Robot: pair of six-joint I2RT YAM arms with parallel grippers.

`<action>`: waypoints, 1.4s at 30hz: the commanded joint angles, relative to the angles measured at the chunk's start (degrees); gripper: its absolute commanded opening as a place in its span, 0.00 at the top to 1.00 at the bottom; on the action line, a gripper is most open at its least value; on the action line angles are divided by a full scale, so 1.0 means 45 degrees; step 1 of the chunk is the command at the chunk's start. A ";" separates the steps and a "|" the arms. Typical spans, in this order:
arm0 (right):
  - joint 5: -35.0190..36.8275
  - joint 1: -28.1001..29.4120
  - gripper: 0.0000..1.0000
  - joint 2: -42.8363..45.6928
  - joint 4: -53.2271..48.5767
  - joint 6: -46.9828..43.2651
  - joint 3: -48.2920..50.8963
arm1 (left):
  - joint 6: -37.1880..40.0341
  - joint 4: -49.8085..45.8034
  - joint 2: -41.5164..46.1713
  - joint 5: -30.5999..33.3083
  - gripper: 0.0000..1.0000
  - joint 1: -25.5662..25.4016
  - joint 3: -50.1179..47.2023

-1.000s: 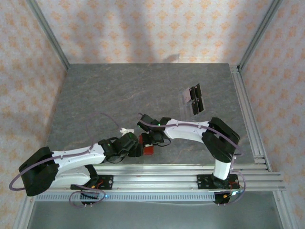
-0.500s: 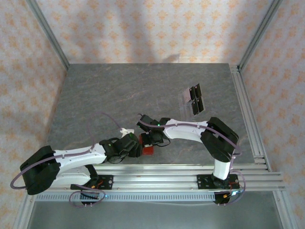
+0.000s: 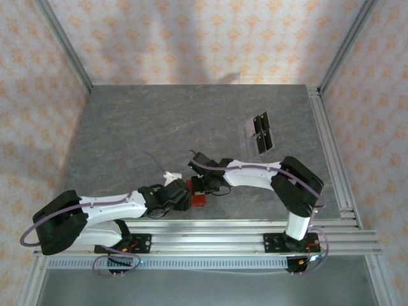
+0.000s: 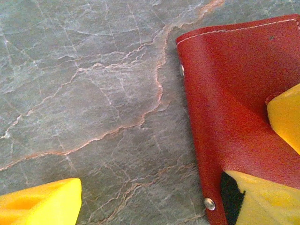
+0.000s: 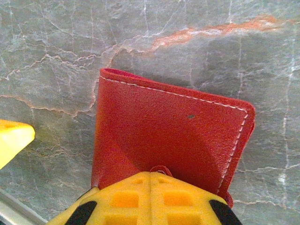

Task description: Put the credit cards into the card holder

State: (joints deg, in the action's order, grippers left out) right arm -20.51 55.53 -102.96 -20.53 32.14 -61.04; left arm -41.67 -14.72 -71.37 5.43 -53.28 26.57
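The card holder (image 3: 199,200) is a small red wallet lying near the table's front edge, between my two grippers. My right gripper (image 5: 150,180) is shut, its yellow fingertips pinching the wallet's small red tab (image 5: 161,169), and the red flap (image 5: 168,131) creases toward them. My left gripper (image 4: 154,199) is open: one yellow finger (image 4: 42,204) stands over bare table, the other (image 4: 267,199) is at the card holder's (image 4: 229,93) near corner by a snap stud. The credit cards (image 3: 260,132) stand tilted in a clear stand at the back right, far from both grippers.
The grey marbled table (image 3: 159,127) runs back to patterned walls. Aluminium rails (image 3: 242,226) line the front edge just in front of the wallet, and more rails (image 3: 328,140) run along the right side. A small white connector (image 3: 169,175) sits on the left arm's cable.
My left gripper has stayed beside the red wallet, and its jaws have narrowed a little. The right gripper keeps its pinch and has hardly moved.
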 commanded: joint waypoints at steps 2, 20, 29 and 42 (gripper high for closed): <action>0.1568 -0.0629 1.00 -0.1657 -0.1122 0.0444 0.1533 | 0.0178 -0.0070 -0.0760 -0.0011 0.24 -0.0125 -0.0221; 0.0684 -0.0700 0.75 -0.0480 -0.1383 0.0184 0.0134 | 0.0061 -0.0274 -0.0791 0.0316 0.24 -0.0166 0.0121; 0.0887 -0.0786 0.45 -0.0383 -0.2332 -0.0359 -0.3699 | -0.0086 -0.1071 -0.0010 0.0992 0.20 -0.0158 0.0756; 0.3150 -0.3980 0.01 0.3928 -0.2858 -0.0719 -0.3451 | 0.0979 -0.5467 0.2495 0.4651 0.00 0.1970 0.5073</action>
State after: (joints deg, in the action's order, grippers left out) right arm -11.79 41.10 -92.36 -31.33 30.59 -77.80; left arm -40.32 -31.31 -61.21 18.37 -48.82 45.10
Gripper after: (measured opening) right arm 0.990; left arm 0.999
